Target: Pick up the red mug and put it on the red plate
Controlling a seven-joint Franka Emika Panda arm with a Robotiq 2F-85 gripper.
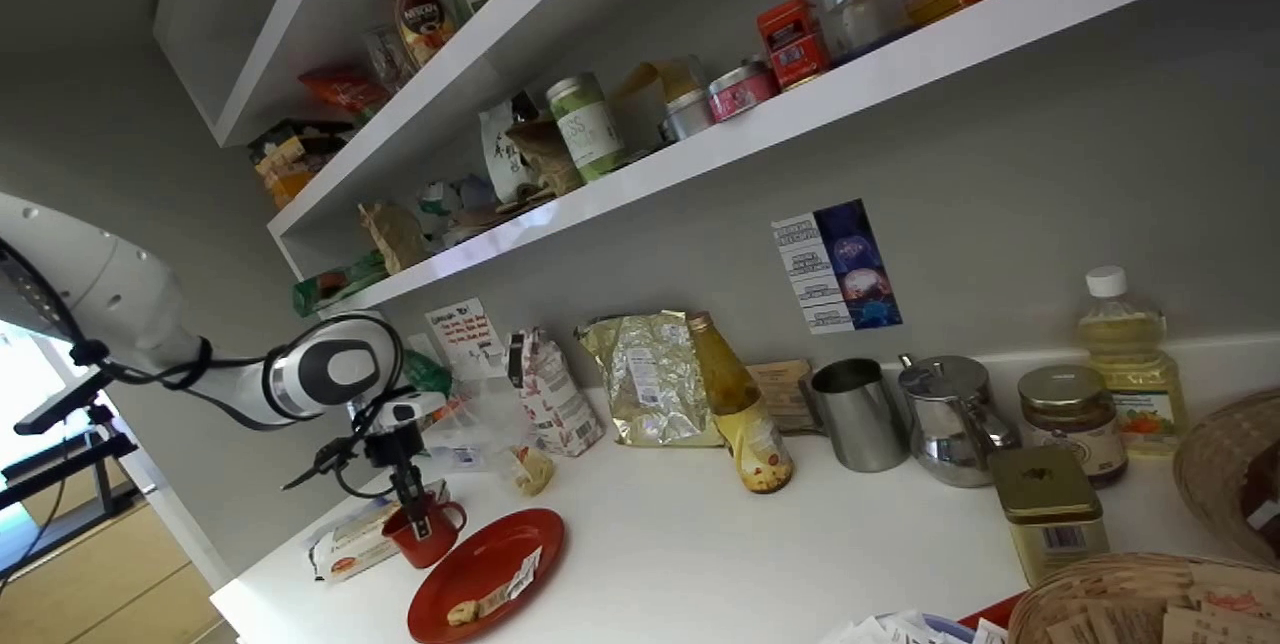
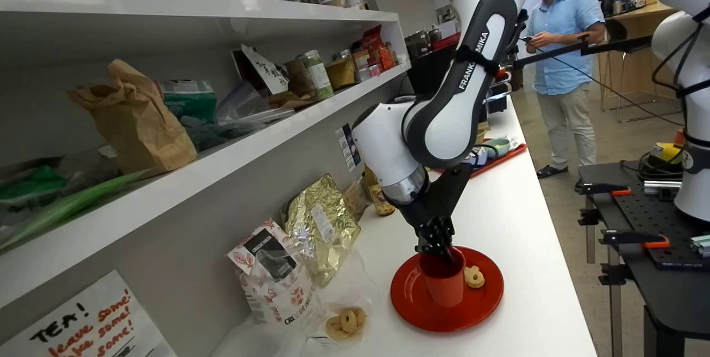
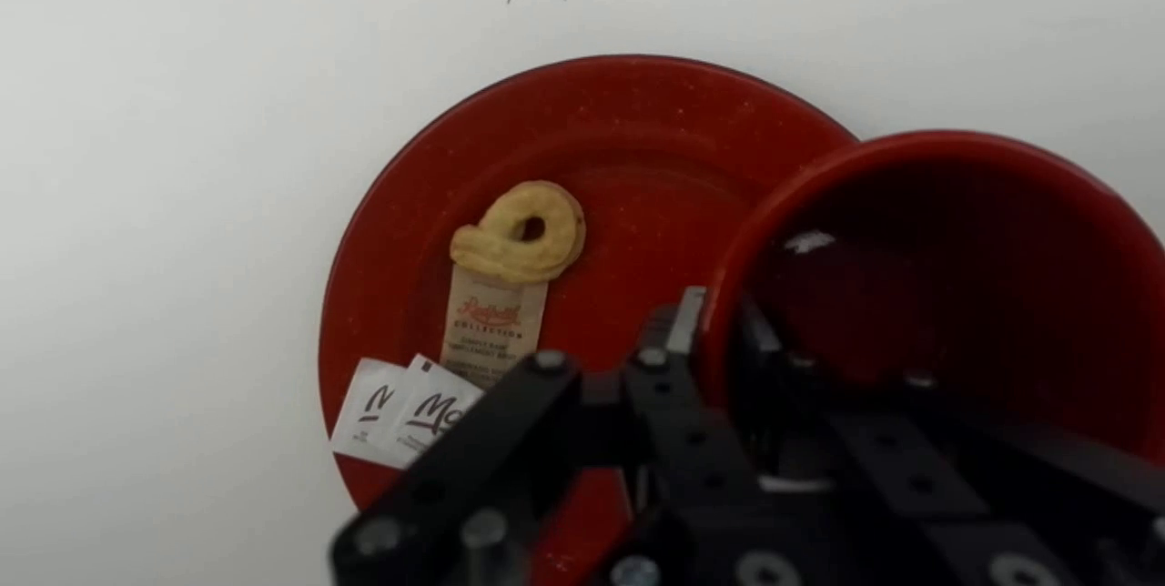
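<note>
In an exterior view, the gripper point(image 1: 416, 522) holds the red mug point(image 1: 430, 552), seen just beside the red plate point(image 1: 490, 556). In an exterior view, the mug point(image 2: 446, 289) overlaps the plate; I cannot tell if they touch. In the wrist view, the fingers point(image 3: 685, 322) pinch the mug's wall; on the plate lie a ring biscuit point(image 3: 510, 251) and paper sachets point(image 3: 423, 411).

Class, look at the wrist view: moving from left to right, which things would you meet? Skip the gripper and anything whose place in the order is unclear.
White paper packets → ring-shaped biscuit → red mug.
</note>
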